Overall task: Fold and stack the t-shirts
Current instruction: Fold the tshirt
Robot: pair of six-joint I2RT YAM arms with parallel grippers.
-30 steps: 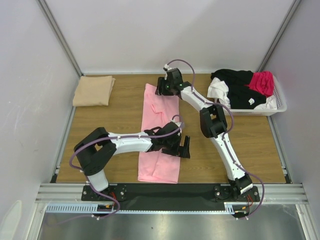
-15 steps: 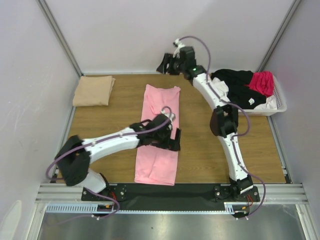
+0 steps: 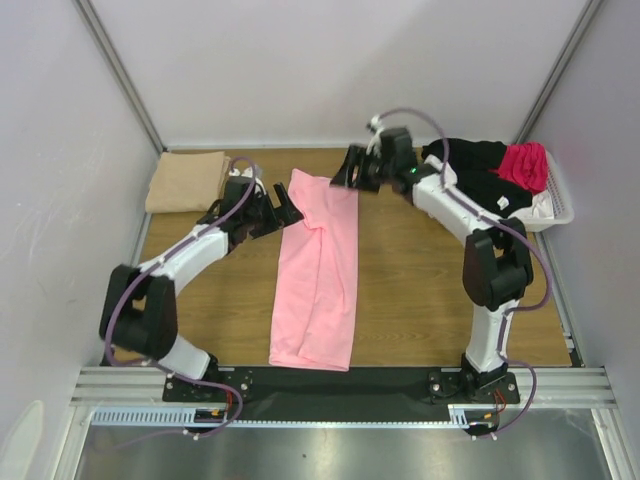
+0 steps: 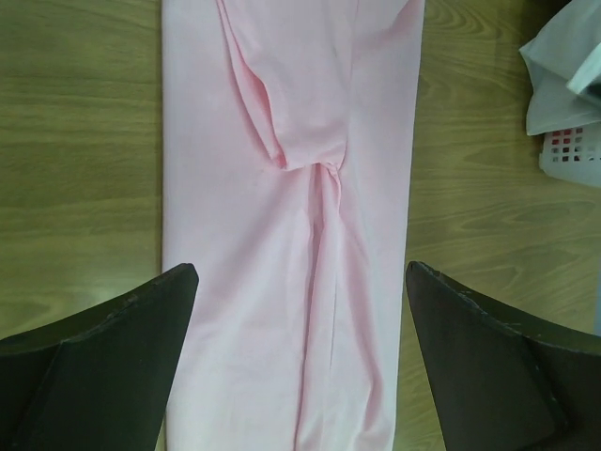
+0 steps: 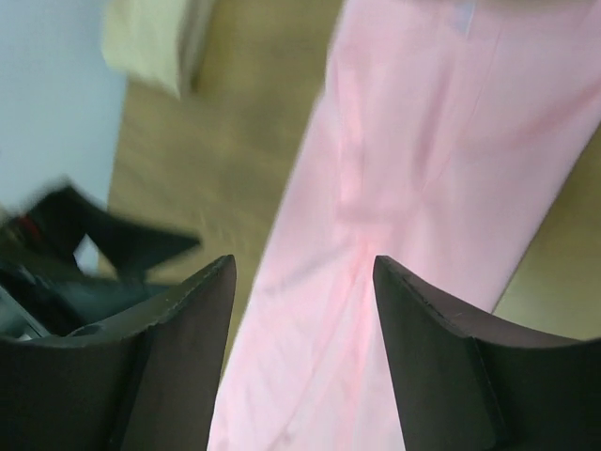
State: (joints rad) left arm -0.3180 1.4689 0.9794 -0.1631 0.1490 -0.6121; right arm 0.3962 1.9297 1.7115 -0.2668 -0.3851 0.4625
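Right between the left gripper (image 3: 280,212) and the right gripper (image 3: 347,172) lies the far end of the pink t-shirt (image 3: 318,270), folded into a long strip on the surface (image 3: 420,290). Both grippers hover with jaws apart, holding nothing, and the folded tan t-shirt (image 3: 187,181) sits just off the left gripper's outer side. My worry is the bunched crease under the left gripper: pinch only the top layer at the corners, or grab unevenly, and I'd guess the side folds flop open or the next fold comes out crooked.
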